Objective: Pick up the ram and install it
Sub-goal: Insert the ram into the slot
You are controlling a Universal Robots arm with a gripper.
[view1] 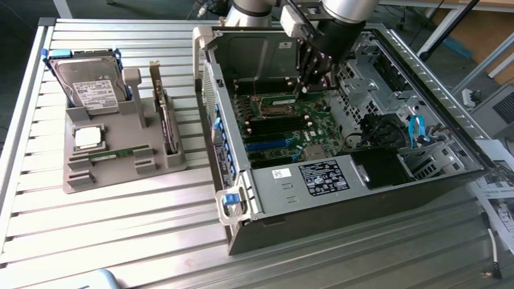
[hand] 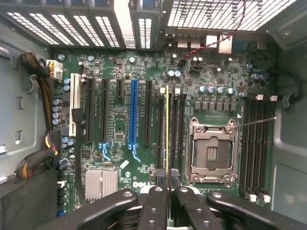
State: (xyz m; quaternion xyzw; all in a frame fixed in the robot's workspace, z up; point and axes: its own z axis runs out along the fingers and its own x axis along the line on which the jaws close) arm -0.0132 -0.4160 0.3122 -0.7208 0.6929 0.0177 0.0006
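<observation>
Inside the computer case [view1: 353, 208] | gripper [hand: 167, 181] clamped on the ram [hand: 166, 129] (1 stick, edge-on) above the memory slots [hand: 178, 129] | advice: keep it parallel, press evenly.

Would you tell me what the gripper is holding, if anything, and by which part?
The gripper holds the ram, seen edge-on, pinched across its two flat faces at its upper edge.

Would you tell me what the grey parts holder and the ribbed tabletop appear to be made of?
Parts holder: probably plastic, matte grey, with moulded slots and uniform colour. Tabletop: likely aluminium, bare silvery finish, with long straight ribs catching light.
</observation>
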